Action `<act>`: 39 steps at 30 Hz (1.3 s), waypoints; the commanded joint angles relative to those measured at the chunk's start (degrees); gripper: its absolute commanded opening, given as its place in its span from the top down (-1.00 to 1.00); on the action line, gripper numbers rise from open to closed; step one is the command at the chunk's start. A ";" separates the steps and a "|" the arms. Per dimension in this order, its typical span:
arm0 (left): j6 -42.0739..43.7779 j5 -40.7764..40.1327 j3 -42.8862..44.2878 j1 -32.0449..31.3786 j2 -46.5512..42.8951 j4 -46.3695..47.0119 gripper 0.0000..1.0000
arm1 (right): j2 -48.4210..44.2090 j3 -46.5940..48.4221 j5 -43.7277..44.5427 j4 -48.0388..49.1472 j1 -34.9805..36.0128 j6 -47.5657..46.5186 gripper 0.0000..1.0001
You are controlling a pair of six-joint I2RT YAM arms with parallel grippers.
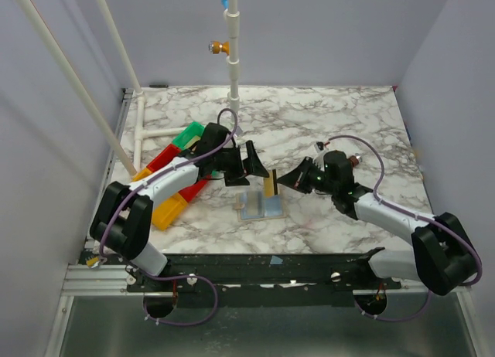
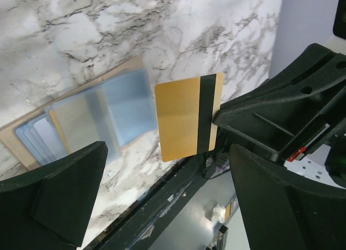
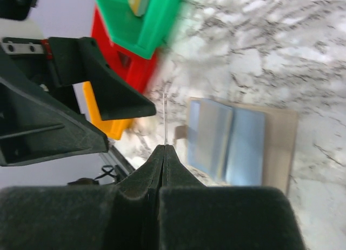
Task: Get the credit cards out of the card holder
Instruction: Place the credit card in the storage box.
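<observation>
Top view, centre of frame: the right end effector [image 1: 280, 179] is clenched on one edge of a gold credit card [image 1: 269, 185], holding it upright just above the open card holder [image 1: 261, 208] on the marble counter [image 1: 332, 117]. The left end effector [image 1: 249, 165] hangs just to the card's left, its fingers spread wide and gripping nothing.

In the left wrist view the card fills mid-frame, gold with a black stripe down its right side. The tip of the right end effector pinches it from the right. The two black fingers [image 2: 59, 190] of the left end effector sit in the lower corners, apart from the card. The card holder lies flat at left of that frame, with grey-blue sleeves fanned across its tan backing. The sleeves look empty, with no other cards in them.

In the right wrist view the card shows only as a thin line rising from the closed fingertips at centre. The opened holder lies to the right. Green, red and orange plastic trays [image 3: 146, 22] are stacked at upper left. It cannot be told whether the card's lower edge touches the holder.
</observation>
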 commanded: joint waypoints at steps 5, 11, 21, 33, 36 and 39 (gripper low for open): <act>-6.36 11.91 -4.55 2.92 -5.04 11.17 -0.97 | -1.13 5.59 -8.28 1.64 -1.09 5.74 0.99; -12.39 16.43 -7.21 4.24 -7.29 18.80 -0.97 | 0.91 7.27 -12.13 6.44 -1.30 10.00 0.99; -21.11 20.75 -10.99 5.39 -8.14 29.74 -0.71 | 3.75 6.95 -15.39 13.71 -1.45 15.30 0.99; -23.92 21.46 -12.86 5.68 -8.23 33.94 1.00 | 3.16 5.84 -15.72 14.53 -1.72 15.14 0.99; -23.77 21.35 -12.85 5.61 -8.39 34.14 1.00 | 3.05 5.81 -16.12 14.30 -1.72 14.23 0.99; -22.34 20.81 -12.32 5.61 -8.63 32.11 1.00 | 2.84 6.44 -15.89 12.07 -1.71 12.59 0.58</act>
